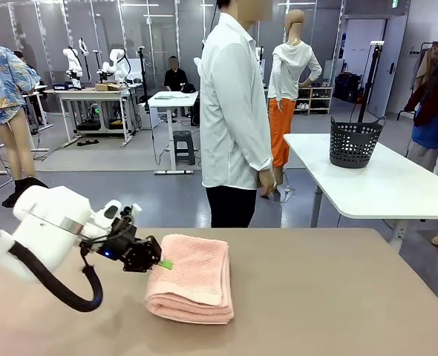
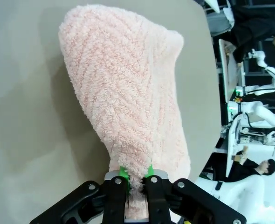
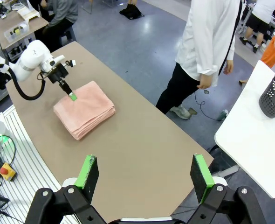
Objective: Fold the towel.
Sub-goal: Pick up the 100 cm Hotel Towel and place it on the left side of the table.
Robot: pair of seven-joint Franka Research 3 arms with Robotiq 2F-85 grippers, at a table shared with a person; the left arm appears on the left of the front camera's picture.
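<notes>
While the person stands at the far side: the pink stack lies left of the table's middle, about midway between the near and far edges.
Towel: the towel (image 1: 193,276) is folded into a thick, roughly square stack of several layers, its layered edges facing the near side; the herringbone weave is plain in the left wrist view (image 2: 128,102).
Table: the brown table (image 1: 338,297) carries the towel, with bare top to its right.
Left gripper: the left gripper (image 1: 162,262) reaches in from the left at a low slant, its green pads pressed together on the towel's left edge, pinching a fold of pile between them (image 2: 138,176).
Right gripper: the right gripper (image 3: 145,173) hangs high above the near right part of the table, well apart from the towel (image 3: 85,108), its fingers (image 3: 88,171) spread wide with nothing between them.
Person: a person (image 1: 234,111) in a white shirt and dark trousers stands just beyond the far edge, turned sideways, arms down, hands away from the towel.
Background: a black basket (image 1: 353,141) sits on a white table (image 1: 397,185) to the far right.
</notes>
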